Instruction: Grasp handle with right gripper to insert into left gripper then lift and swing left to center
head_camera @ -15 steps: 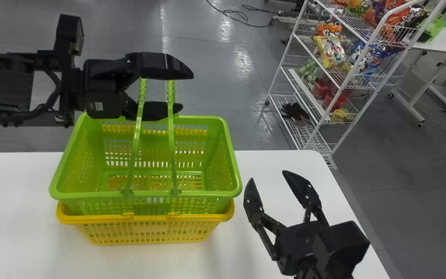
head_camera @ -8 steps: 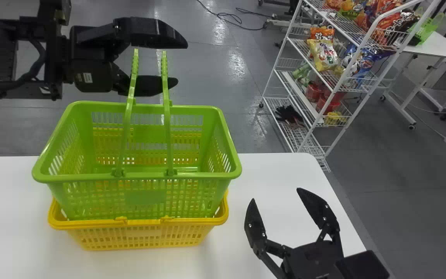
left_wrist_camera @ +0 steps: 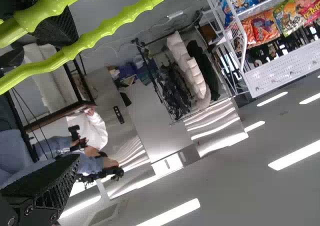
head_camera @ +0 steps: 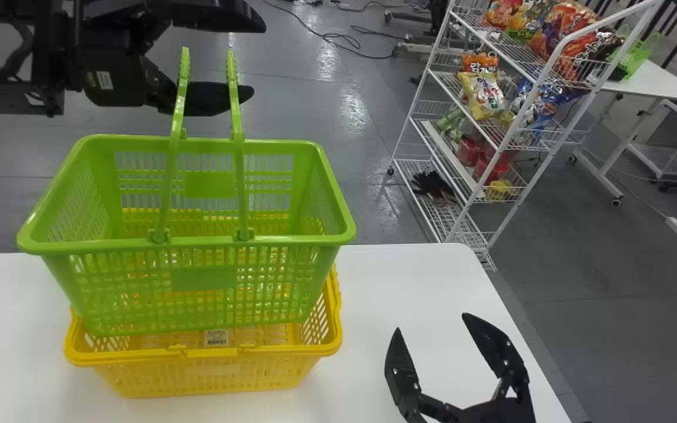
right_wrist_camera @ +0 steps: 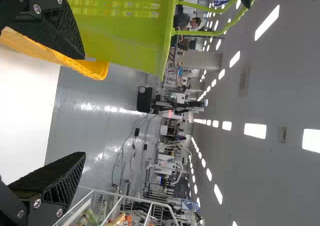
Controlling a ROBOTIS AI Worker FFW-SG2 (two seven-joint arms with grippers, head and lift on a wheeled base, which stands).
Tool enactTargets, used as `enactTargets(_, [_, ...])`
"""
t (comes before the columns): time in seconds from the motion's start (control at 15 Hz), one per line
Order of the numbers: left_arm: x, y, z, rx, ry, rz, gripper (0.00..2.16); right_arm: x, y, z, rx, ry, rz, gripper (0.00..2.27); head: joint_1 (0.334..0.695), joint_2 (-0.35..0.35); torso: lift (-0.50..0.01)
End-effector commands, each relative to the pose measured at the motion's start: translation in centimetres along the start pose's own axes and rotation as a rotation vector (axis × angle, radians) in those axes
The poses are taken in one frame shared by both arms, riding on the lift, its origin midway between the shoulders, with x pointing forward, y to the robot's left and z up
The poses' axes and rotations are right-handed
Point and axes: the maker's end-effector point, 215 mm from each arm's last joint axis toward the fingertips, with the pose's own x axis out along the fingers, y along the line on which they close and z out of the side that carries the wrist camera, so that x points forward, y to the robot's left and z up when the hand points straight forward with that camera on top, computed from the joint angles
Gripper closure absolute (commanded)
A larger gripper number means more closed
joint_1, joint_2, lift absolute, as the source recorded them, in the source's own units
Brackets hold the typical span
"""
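So the white table (head_camera: 409, 288) runs across the bottom of the frame. The green basket (head_camera: 203, 279) is up over the yellow basket (head_camera: 209, 376), left of centre. Left gripper (head_camera: 259, 60), upper left: jaws spread wide, the basket's handles (head_camera: 237, 123) upright beside the lower one. Right gripper (head_camera: 431, 322), lower right: jaws wide apart, holding nothing.

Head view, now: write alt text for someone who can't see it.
A green basket, its handles between the parted jaws of the left gripper, is raised over a yellow basket on a white table. The right gripper is at lower right, jaws apart; a snack rack stands behind.
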Motion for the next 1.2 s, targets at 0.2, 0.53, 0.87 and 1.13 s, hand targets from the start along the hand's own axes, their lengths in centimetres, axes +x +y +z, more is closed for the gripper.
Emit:
enactTargets(0.2, [-0.2, -0.5, 0.9, 0.005, -0.002, 0.011, 0.07, -1.4, -0.5, -1.6, 0.025, -0.019, -0.015, 0.13, 0.648, -0.293, -0.093])
enactTargets(0.53, [-0.7, -1.8, 1.1, 0.000, -0.001, -0.032, 0.60, -2.1, -1.2, -2.2, 0.040, -0.031, -0.025, 0.13, 0.658, -0.301, -0.093])
enactTargets(0.87, [-1.0, -2.7, 1.7, -0.003, 0.001, -0.045, 1.79, -2.4, -1.3, -2.1, 0.048, -0.039, -0.031, 0.13, 0.650, -0.307, -0.093])
enactTargets(1.13, [-1.9, -2.6, 1.6, 0.019, 0.020, -0.003, 2.13, -2.9, -1.4, -1.9, 0.049, -0.048, -0.034, 0.13, 0.647, -0.306, -0.093])
